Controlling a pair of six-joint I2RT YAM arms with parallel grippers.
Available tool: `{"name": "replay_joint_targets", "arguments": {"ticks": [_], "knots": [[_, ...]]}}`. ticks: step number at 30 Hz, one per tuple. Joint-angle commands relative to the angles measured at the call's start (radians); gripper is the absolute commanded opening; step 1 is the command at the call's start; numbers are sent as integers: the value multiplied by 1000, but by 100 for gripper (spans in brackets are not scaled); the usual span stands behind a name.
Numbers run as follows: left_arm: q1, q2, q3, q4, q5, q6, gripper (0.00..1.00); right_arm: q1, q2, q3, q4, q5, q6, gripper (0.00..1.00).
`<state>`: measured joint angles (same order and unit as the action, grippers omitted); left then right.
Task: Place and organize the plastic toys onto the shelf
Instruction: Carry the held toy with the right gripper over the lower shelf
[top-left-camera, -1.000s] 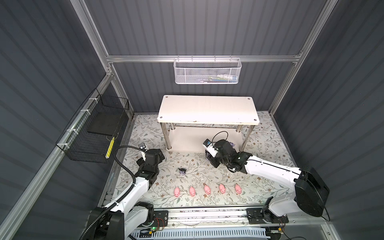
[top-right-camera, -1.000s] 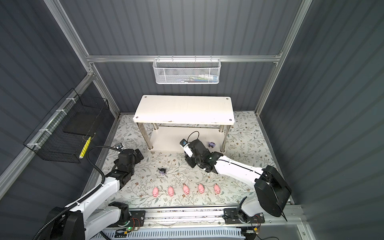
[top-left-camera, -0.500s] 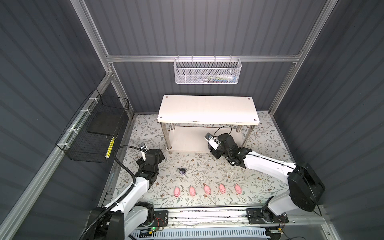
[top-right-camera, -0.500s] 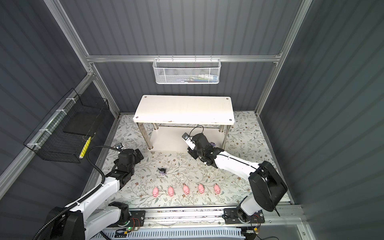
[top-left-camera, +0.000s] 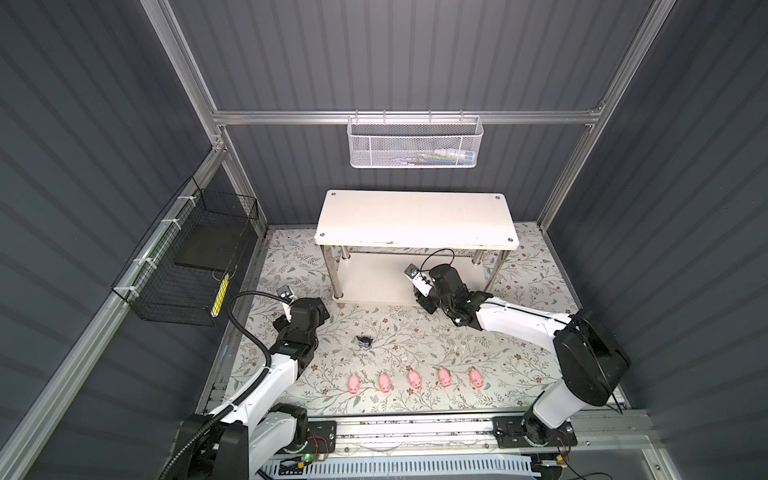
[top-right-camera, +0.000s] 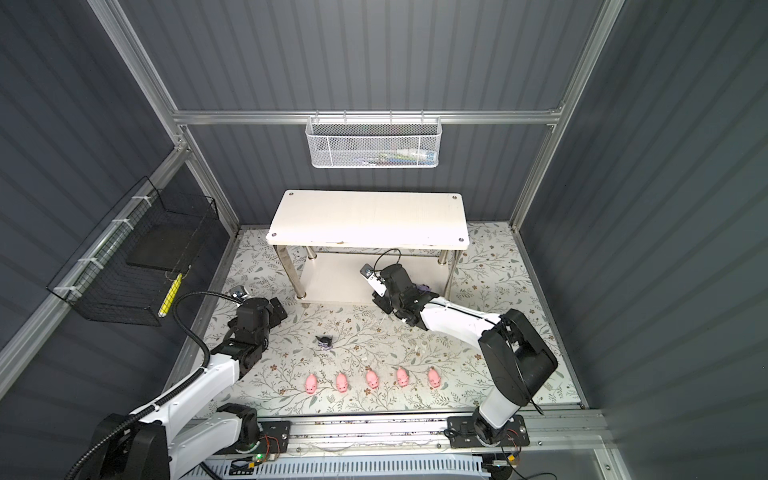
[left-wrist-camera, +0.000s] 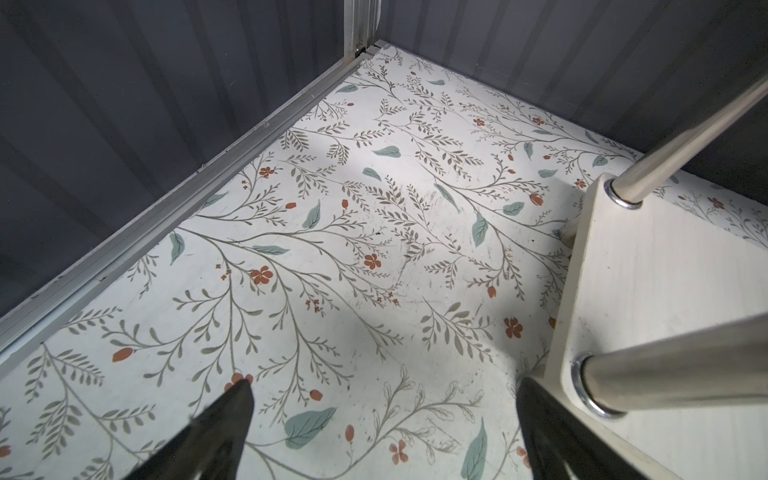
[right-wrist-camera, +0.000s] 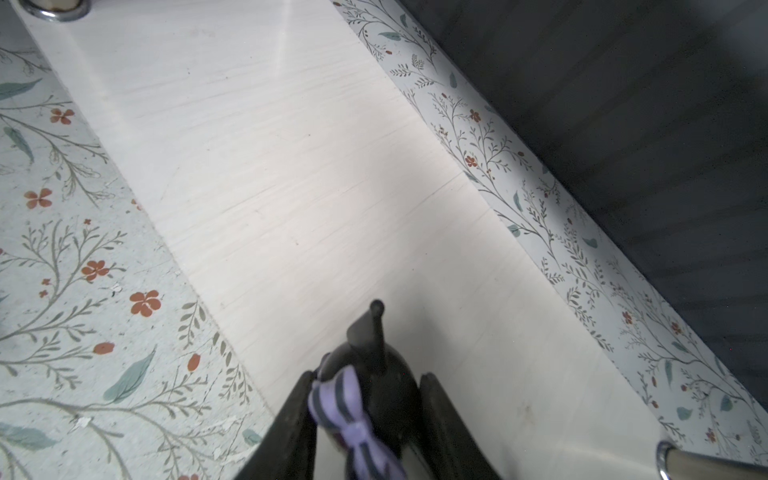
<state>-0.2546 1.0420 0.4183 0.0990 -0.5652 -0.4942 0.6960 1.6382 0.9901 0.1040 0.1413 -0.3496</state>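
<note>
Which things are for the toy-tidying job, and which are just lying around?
For the job: five pink pigs, loose purple figure on the floor, held purple figure in the right end effector, white shelf.
Just lying about: white mesh basket on the back wall, black wire basket on the side wall.

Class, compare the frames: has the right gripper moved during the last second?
Yes. The right gripper, fingers shut on a purple figure, has moved back toward the shelf and is now over its lower board.
</note>
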Motion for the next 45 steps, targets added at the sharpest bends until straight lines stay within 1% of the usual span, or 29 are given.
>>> {"name": "replay_joint_targets", "arguments": {"ticks": [1, 14, 23, 34, 45], "knots": [[4, -3, 0, 7, -9, -6, 98, -8, 20, 36, 38, -9, -7, 33], [6, -4, -1, 5, -6, -6, 98, -39, 63, 60, 51, -39, 3, 35], [6, -6, -1, 7, -8, -9, 98, -41, 79, 58, 51, -41, 6, 38], [8, -14, -6, 4, -12, -9, 98, -41, 81, 38, 59, -40, 24, 39], [8, -14, -6, 4, -13, -9, 98, -41, 58, 11, 65, -29, 30, 46]]}}
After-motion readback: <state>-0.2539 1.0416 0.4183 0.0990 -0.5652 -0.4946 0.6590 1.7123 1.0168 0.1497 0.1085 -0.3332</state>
